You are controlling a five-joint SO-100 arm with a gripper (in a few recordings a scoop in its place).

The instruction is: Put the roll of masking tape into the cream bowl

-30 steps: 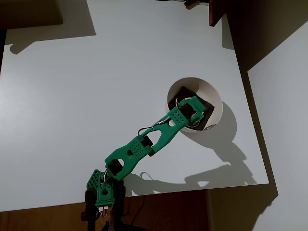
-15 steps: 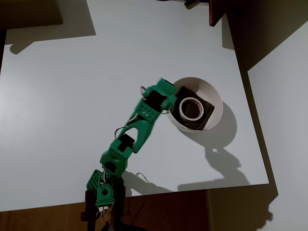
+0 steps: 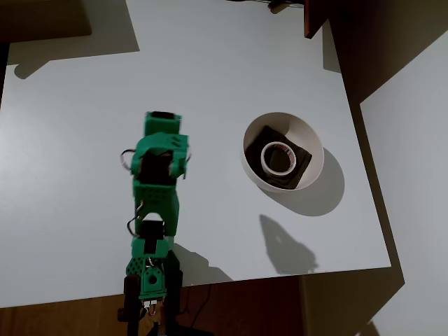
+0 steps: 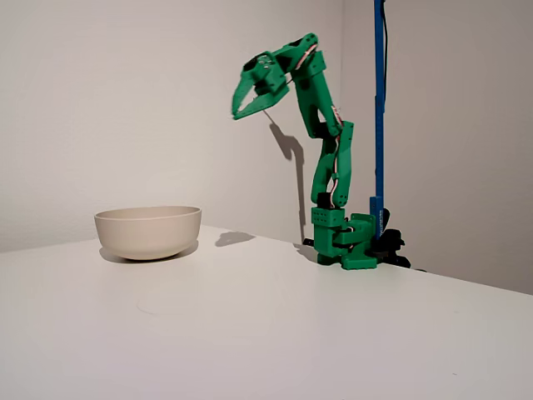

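The roll of masking tape lies flat inside the cream bowl, resting on the dark square pad at its bottom. In the fixed view the bowl stands on the white table at the left, and its wall hides the tape. My green gripper is raised and held out in front of the arm, pointing forward and down, well to the left of the bowl in the overhead view. In the fixed view the gripper hangs high above the table, shut, with nothing between its fingers.
The arm's base is clamped at the table's near edge. A blue pole rises behind the base. A dark reddish-brown object sits at the table's far right corner. Another white surface lies beyond the right edge.
The gripper has let go of the tape in the bowl and pulled away to the left, rising, still reaching out ahead of the arm. The tape now lies uncovered in the bowl.
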